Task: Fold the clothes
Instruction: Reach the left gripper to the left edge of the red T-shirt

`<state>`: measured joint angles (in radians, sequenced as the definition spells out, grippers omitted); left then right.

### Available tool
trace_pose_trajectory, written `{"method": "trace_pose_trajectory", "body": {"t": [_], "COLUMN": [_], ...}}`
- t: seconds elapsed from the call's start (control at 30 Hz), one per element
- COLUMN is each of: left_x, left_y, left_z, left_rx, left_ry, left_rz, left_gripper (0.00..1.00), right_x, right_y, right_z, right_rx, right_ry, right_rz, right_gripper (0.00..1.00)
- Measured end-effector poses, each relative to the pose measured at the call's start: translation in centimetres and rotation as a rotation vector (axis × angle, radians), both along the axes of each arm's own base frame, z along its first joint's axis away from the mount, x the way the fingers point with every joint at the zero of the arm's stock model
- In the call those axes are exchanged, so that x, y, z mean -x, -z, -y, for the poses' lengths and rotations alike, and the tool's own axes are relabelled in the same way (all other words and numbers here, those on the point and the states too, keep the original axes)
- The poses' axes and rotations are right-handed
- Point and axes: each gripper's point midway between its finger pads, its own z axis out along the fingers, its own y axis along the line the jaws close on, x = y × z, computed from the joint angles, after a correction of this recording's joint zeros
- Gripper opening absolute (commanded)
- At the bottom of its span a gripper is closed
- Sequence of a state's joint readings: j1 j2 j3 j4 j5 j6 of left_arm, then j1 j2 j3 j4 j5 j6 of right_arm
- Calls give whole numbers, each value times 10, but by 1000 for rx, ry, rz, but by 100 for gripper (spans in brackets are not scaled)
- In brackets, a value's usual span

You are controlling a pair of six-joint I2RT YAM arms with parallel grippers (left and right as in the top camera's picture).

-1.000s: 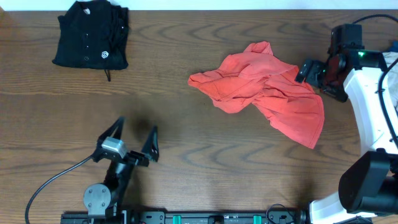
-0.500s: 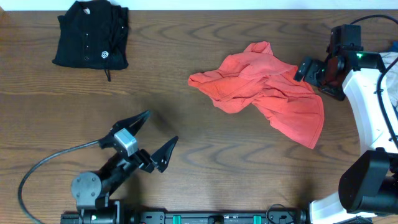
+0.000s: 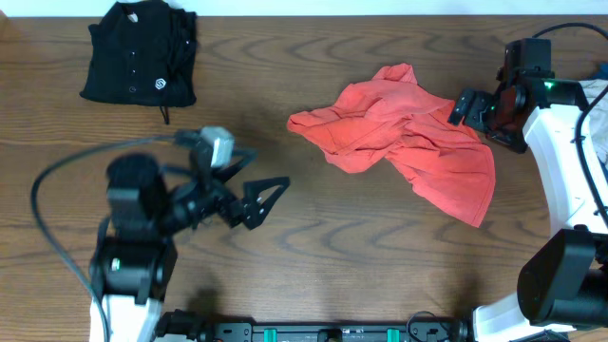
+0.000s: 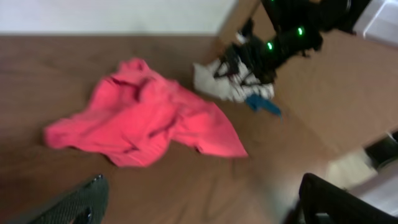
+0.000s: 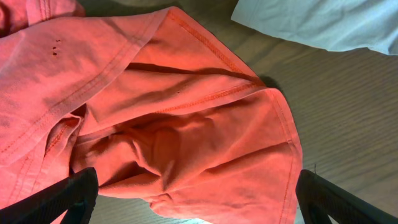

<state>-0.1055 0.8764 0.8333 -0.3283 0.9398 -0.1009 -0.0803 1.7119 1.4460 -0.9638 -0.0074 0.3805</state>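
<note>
A crumpled red-orange T-shirt (image 3: 399, 142) lies right of the table's middle; it also shows in the left wrist view (image 4: 143, 118) and fills the right wrist view (image 5: 174, 118). A folded black buttoned shirt (image 3: 138, 52) lies at the far left. My left gripper (image 3: 256, 195) is open and empty, raised left of the T-shirt and pointing toward it. My right gripper (image 3: 472, 112) is open and empty, just above the T-shirt's right edge; its fingers (image 5: 196, 199) hang clear of the cloth. A small white logo shows on the black shirt.
A pale grey piece (image 5: 323, 25) lies past the T-shirt at the right edge, with a blue piece (image 4: 261, 104) beside it in the left wrist view. The dark wood table (image 3: 313, 247) carries everything. A cable (image 3: 52, 199) trails from the left arm.
My left arm has risen from the front edge and swung up and right toward the T-shirt. My right gripper has barely moved. The clothes lie as before.
</note>
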Motion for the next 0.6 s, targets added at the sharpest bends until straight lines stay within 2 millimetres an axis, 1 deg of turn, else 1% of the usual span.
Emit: {"method": "trace_pose_trajectory", "body": {"t": [0.1,0.2,0.3,0.43,0.57,0.6], "left_x": [-5,-8,-17,-27,-36,-39], "left_y": [7,28,44,72,111,117], "left_z": [18,33,43,51,66,69], "left_rx": [-20,-33,-31,-73,-188,-206], "left_ry": [73,123,128,52,-107,-139], "left_rz": [-40,-112,-190,-313,-419,-429], "left_gripper": [98,98,98,98,98,98], "right_x": [0,0,0,-3,-4,-4], "right_y": [0,0,0,-1,-2,-2], "right_z": [0,0,0,0,0,0], "right_rx": [0,0,1,2,2,2], "right_ry": [0,0,-2,-3,-3,-3], "right_rz": [1,1,1,11,19,18], "right_gripper": [99,99,99,99,99,99]}}
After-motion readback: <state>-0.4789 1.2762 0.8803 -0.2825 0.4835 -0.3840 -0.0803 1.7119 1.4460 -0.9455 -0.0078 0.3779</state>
